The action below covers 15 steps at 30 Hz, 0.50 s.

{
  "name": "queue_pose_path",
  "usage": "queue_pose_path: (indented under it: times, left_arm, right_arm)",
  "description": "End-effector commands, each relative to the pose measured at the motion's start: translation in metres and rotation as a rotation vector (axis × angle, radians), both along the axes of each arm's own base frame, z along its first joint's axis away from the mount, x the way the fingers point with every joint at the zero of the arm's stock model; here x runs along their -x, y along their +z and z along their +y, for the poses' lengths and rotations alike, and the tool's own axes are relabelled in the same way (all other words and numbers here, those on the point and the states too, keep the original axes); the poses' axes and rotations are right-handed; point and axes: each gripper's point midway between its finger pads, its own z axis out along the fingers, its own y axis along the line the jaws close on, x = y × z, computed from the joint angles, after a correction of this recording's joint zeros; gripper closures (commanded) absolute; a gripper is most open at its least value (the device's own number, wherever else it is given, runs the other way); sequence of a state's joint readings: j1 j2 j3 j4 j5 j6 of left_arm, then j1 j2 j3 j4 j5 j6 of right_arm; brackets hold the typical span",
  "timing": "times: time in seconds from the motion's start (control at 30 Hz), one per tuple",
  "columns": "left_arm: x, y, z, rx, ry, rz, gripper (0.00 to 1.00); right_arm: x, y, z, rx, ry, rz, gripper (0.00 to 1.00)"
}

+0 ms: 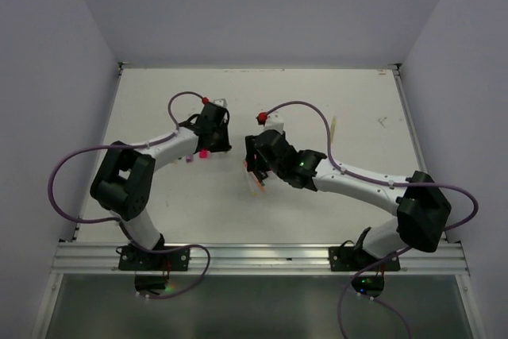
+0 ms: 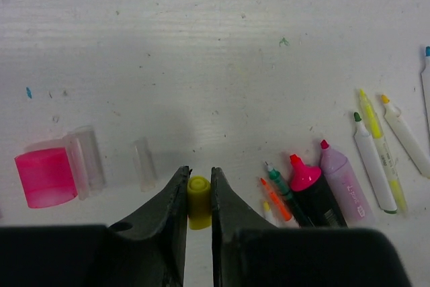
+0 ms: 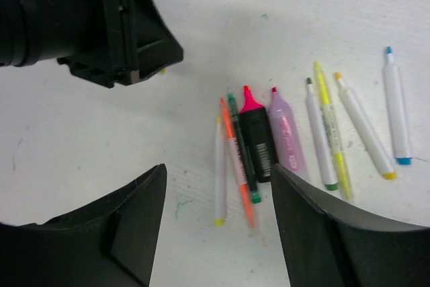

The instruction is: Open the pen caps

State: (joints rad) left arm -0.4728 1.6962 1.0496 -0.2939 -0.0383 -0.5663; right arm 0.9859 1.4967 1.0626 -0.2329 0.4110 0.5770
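Pinching a short yellow plastic cap (image 2: 199,201), the left gripper (image 2: 199,178) has its black jaws clenched on the cap's sides, low over the scuffed white table (image 2: 201,45). The cap sits upright in the grip with no pen in it. By my reading it is off its pen and only needs setting down.

- Beside that gripper lie the loose caps: a small clear cap (image 2: 143,164), then a larger clear cap (image 2: 87,159) touching a translucent pink cap (image 2: 46,177). They are grouped apart from the pens, likely to keep the sorted pieces separate.
- The right gripper (image 3: 218,173) has its jaws spread wide with nothing between them, poised above the row of pens (image 3: 295,132).
- The pens lie side by side, tips one way: thin white, orange and green ones, a black-and-pink highlighter (image 3: 259,136), a lilac highlighter (image 3: 287,132), then slim white and yellow ones.
- Every tip I can see looks bare, so the task seems nearly done.

Room: both grippers work near the table's middle, close together. The surface toward the far edge and both side edges is mostly open, leaving room for either arm to withdraw.
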Motion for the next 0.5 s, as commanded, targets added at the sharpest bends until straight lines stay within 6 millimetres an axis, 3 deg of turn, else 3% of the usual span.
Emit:
queue_pose_path:
  times: [0.0, 0.17, 0.23, 0.47]
  left_arm:
    - [-0.021, 0.006, -0.008, 0.009, 0.034, -0.04, 0.82]
    - [-0.023, -0.012, -0.008, -0.014, 0.04, 0.001, 0.8]
    - [-0.024, -0.015, -0.007, -0.023, 0.045, 0.005, 0.79]
    - [-0.022, -0.023, 0.002, -0.072, 0.067, 0.025, 0.72]
  right_arm:
    - [-0.016, -0.012, -0.041, 0.037, -0.124, -0.011, 0.33]
    - [-0.028, -0.026, -0.084, 0.021, -0.217, 0.034, 0.33]
    - [-0.032, -0.022, -0.096, 0.021, -0.244, 0.021, 0.32]
    - [-0.039, -0.029, -0.128, 0.05, -0.316, 0.016, 0.31]
